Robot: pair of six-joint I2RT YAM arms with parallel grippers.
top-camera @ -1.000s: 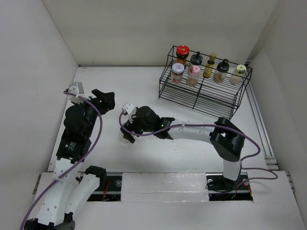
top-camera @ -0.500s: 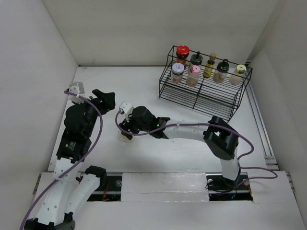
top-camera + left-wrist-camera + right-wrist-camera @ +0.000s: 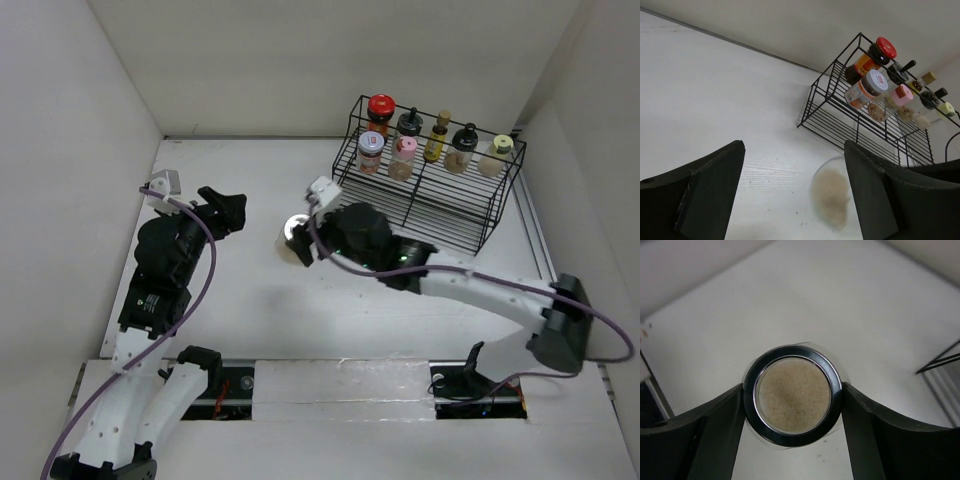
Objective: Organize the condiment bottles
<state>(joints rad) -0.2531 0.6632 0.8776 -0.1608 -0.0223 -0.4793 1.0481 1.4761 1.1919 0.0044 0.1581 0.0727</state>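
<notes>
My right gripper (image 3: 298, 240) is shut on a clear jar (image 3: 294, 237) with a silver-rimmed lid and beige contents, and holds it above the table left of the black wire rack (image 3: 440, 215). In the right wrist view the jar (image 3: 792, 395) sits squarely between both fingers (image 3: 715, 425). It also shows blurred in the left wrist view (image 3: 832, 197). Several bottles stand on the rack's top tier: a red-capped jar (image 3: 380, 108), a slim amber bottle (image 3: 437, 136), a pink-capped jar (image 3: 403, 156) and a yellow-green-capped one (image 3: 498, 152). My left gripper (image 3: 226, 210) is open and empty at the left.
The rack's lower tiers (image 3: 860, 135) hold nothing. White walls close in the table at the left, back and right. The right arm's forearm (image 3: 470, 285) stretches across the table in front of the rack.
My right gripper has lifted the silver-lidded jar off the table and carried it right and away, toward the rack. The left arm has barely moved.
</notes>
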